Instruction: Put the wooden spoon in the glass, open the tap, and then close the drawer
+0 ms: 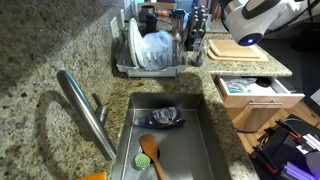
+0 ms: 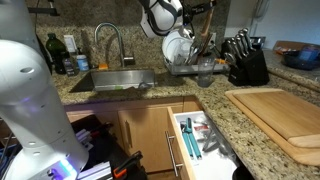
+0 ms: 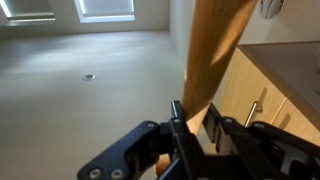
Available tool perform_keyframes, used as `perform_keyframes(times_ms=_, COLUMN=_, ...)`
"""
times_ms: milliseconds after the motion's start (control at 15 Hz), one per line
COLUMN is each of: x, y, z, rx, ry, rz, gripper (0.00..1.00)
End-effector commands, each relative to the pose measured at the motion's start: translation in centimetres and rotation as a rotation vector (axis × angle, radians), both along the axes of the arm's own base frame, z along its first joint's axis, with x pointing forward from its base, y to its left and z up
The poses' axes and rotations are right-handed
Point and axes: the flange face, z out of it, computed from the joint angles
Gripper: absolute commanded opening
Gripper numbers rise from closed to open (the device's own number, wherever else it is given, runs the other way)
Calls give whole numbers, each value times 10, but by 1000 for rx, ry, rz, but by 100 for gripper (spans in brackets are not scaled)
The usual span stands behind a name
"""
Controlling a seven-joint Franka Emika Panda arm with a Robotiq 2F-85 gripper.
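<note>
The gripper (image 3: 192, 122) is clenched on a wooden utensil and is held high, well apart from the sink (image 1: 186, 150). The spoon (image 1: 150, 145) lies on the sink floor, its bowl just beside the green utensil (image 1: 143, 159). If the descent is poorly aimed, the wrong item may be pinched, or both together. If the jaws are not released before the descent, the spoon will likely be pushed aside rather than grasped. The slim handle lies flat on steel. A grasp taken too deep may drive the fingertips into the sink floor, and one taken too shallow may let the handle slip. The tap (image 1: 85, 110) runs close along the sink's edge and may be struck by the arm during the reach. The drawer (image 1: 255, 92) stands open and projects from the cabinet, so it may be caught in transit. Which vessel is the glass can be told, so the drop point is clear.
</note>
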Motion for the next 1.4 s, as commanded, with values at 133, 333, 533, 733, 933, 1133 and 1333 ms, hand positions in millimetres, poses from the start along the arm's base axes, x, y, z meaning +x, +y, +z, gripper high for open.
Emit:
perform_keyframes(times_ms=133, x=2, y=-29, z=-32, rx=-9, ry=31, rz=-70, gripper=6)
perform_keyframes(times_ms=333, x=3, y=-25, z=-31, rx=-1, ry=49, rz=-48, gripper=25)
perform_keyframes(times_ms=533, x=4, y=-10, z=-22, rx=3, ry=32, rz=-23, gripper=6)
perform_keyframes(times_ms=733, x=22, y=46, z=-10, rx=-54, ry=-49, rz=92, gripper=6)
perform_keyframes(times_ms=933, x=14, y=64, z=-8, rx=-45, ry=-41, rz=114, gripper=25)
perform_keyframes(times_ms=1133, x=18, y=82, z=-17, rx=-43, ry=-52, rz=140, gripper=25)
perform_keyframes(times_ms=1333, x=15, y=60, z=-21, rx=-109, ry=-36, rz=94, gripper=6)
